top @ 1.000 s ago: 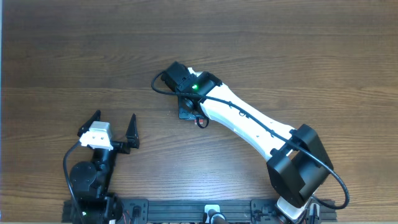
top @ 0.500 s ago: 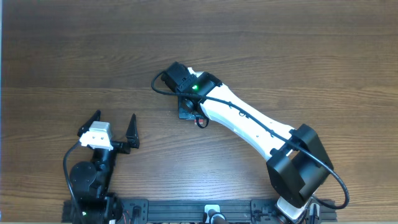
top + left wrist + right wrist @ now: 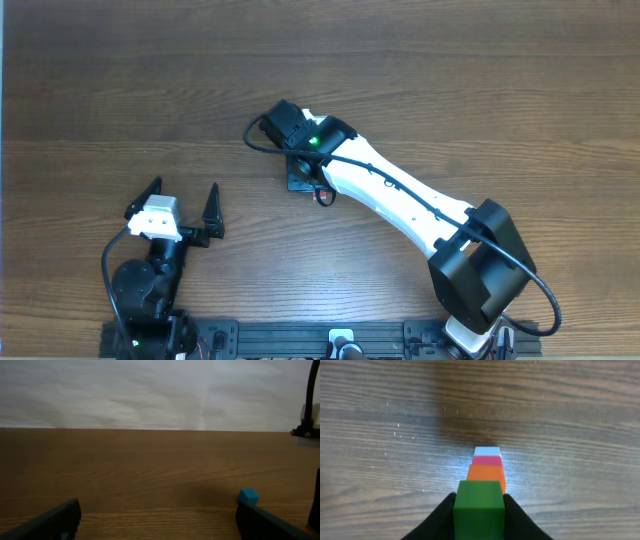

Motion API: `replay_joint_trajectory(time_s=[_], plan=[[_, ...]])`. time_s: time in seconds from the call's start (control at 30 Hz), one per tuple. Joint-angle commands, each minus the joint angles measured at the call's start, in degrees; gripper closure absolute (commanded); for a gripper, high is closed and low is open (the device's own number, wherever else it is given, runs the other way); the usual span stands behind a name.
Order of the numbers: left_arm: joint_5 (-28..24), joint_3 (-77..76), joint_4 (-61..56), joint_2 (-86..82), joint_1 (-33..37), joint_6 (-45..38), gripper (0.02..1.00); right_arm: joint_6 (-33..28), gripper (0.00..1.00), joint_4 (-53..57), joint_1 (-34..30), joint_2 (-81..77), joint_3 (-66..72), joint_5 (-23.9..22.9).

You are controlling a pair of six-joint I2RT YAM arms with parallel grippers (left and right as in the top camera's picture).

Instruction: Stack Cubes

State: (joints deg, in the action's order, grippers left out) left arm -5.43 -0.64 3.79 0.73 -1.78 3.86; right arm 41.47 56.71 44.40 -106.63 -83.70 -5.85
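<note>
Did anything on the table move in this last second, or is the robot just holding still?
Little visibly changed. In the top view both arms stand just as they did a second ago. The right gripper is opening around the green cube atop the orange cube, and the left gripper rests open near its base.

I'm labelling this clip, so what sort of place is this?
Likely a robotics lab bench: a left arm and right arm stand at a wooden table, with a stack of cubes, green cube on top, and a plain wall behind.
</note>
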Motion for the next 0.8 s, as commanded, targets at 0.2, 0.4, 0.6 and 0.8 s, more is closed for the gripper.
replay_joint_trajectory(time_s=[0.2, 0.4, 0.6, 0.8], plan=[[-0.5, 0.3, 0.0, -0.3, 0.3, -0.9, 0.018, 0.3, 0.581, -0.2, 0.4, 1.4, 0.6, -0.7], [-0.5, 0.3, 0.0, -0.3, 0.3, -0.9, 0.018, 0.3, 0.516, -0.2, 0.4, 1.4, 0.6, -0.7], [-0.5, 0.3, 0.0, -0.3, 0.3, -0.9, 0.02, 0.2, 0.305, -0.2, 0.2, 1.4, 0.5, -1.1], [-0.5, 0.3, 0.0, -0.3, 0.3, -0.9, 0.02, 0.0, 0.009, 0.5, -0.3, 1.4, -0.6, -1.1]])
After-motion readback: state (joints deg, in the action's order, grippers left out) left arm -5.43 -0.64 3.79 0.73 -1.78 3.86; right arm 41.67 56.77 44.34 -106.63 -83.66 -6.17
